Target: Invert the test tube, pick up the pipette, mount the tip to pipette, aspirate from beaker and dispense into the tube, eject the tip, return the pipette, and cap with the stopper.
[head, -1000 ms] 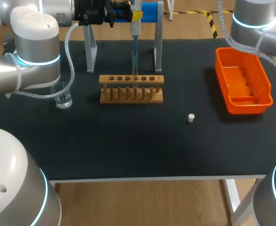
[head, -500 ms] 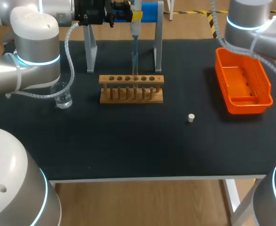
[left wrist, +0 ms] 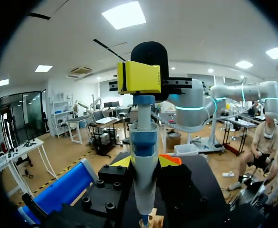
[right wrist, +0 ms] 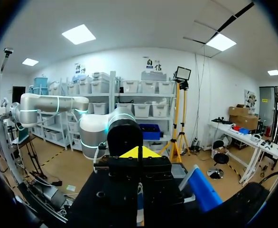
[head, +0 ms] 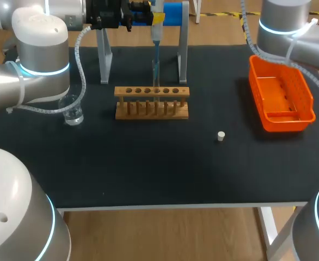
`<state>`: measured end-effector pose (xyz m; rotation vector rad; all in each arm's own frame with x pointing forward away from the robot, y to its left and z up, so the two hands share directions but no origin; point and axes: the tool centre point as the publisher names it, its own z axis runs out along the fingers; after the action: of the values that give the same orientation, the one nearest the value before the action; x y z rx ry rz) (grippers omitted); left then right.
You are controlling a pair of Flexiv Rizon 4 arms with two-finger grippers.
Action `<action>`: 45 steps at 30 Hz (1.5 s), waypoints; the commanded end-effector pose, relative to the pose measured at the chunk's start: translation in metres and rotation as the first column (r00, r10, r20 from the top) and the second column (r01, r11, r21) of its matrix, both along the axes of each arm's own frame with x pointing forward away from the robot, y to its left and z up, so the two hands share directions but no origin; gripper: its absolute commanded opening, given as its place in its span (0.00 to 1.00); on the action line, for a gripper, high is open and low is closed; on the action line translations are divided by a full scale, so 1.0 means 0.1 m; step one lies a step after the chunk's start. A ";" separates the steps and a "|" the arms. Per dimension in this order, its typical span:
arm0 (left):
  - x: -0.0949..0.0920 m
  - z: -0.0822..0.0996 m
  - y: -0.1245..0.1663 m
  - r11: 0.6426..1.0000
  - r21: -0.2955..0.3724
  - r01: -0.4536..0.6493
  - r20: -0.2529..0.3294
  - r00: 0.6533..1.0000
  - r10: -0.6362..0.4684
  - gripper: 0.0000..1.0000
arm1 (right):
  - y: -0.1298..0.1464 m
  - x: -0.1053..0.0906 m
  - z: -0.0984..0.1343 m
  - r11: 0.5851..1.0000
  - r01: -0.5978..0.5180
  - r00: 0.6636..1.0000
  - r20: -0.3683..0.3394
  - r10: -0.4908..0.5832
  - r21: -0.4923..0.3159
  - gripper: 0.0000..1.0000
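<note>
From above: hold the left arm [head: 40, 51] bent in from the left side, with the left hand [head: 152, 17] out over the far edge of the counter [head: 148, 163], clamped on the pipette [head: 156, 33]. Carry the pipette upright, tip down in the test tube [head: 155, 73] that stands in the wooden rack [head: 152, 109]. Have the beaker [head: 72, 111] near the rack's left end, close by the left arm's lower link. Have the stopper [head: 221, 136] lying apart on the counter right of the rack, and the orange basket [head: 307, 109] further right. Show only a joint and a link of the right arm [head: 286, 24], at the far right corner above the basket, and another part of that arm at the near right corner. Against a second ago: find that joint shifted a little toward the middle. Find the left arm, the pipette and all that lies on the counter unchanged.

From the left wrist: grip the pipette's barrel between the two yellow tips, one at each side, its blue top upward and its point down toward the rack's wood.

From the right wrist: carry the right hand [right wrist: 139, 153] empty, yellow tips pressed together into one wedge, with the left arm beyond it.
</note>
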<state>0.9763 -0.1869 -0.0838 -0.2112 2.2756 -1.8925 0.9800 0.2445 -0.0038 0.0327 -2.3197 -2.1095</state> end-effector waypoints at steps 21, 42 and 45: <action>-0.01 0.00 -0.01 1.000 0.000 -0.003 0.000 1.000 0.003 0.00 | -0.02 -0.09 -0.19 1.000 -0.009 0.999 -0.032 0.009 -0.024 0.00; -0.01 0.00 -0.01 1.000 0.000 -0.003 0.000 1.000 0.003 0.00 | -0.06 -0.13 -0.35 0.999 -0.007 0.998 -0.067 0.004 -0.050 0.00; -0.01 0.00 -0.01 1.000 0.000 -0.003 0.000 1.000 0.003 0.00 | -0.06 -0.13 -0.36 0.999 -0.007 0.998 -0.070 0.003 -0.053 0.00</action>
<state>0.9748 -0.1876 -0.0896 -0.2113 2.2818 -1.8887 0.9682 0.2410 -0.0330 -0.0359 -2.3294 -2.0191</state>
